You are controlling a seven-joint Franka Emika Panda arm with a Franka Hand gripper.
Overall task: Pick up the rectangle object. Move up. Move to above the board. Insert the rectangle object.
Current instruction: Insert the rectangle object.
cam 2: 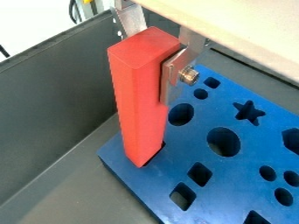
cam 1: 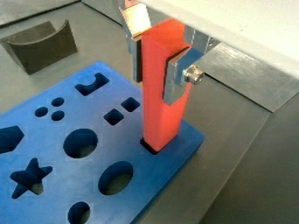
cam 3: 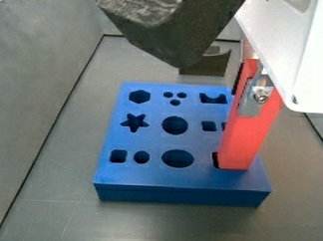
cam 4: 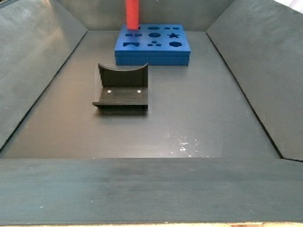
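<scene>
The rectangle object (cam 1: pixel 162 92) is a red-orange bar, standing upright in both wrist views (cam 2: pixel 138 101). My gripper (cam 1: pixel 163 70) is shut on its upper part, with a silver finger (cam 2: pixel 173 72) flat against each side. The bar's lower end is just over a hole near one edge of the blue board (cam 1: pixel 70 109), not yet in it. Both side views show the bar (cam 3: pixel 240 125) upright over the board (cam 3: pixel 175 188), at its corner (cam 4: pixel 131 13). The gripper (cam 3: pixel 253 94) is out of the frame in the side view from far off, where the board (cam 4: pixel 151 57) lies at the back.
The dark fixture (cam 4: pixel 119 89) stands on the grey floor in front of the board, and it also shows in a wrist view (cam 1: pixel 41 45). Grey bin walls (cam 4: pixel 35 80) slope up on both sides. A dark blurred mass (cam 3: pixel 168 23) hangs above the board.
</scene>
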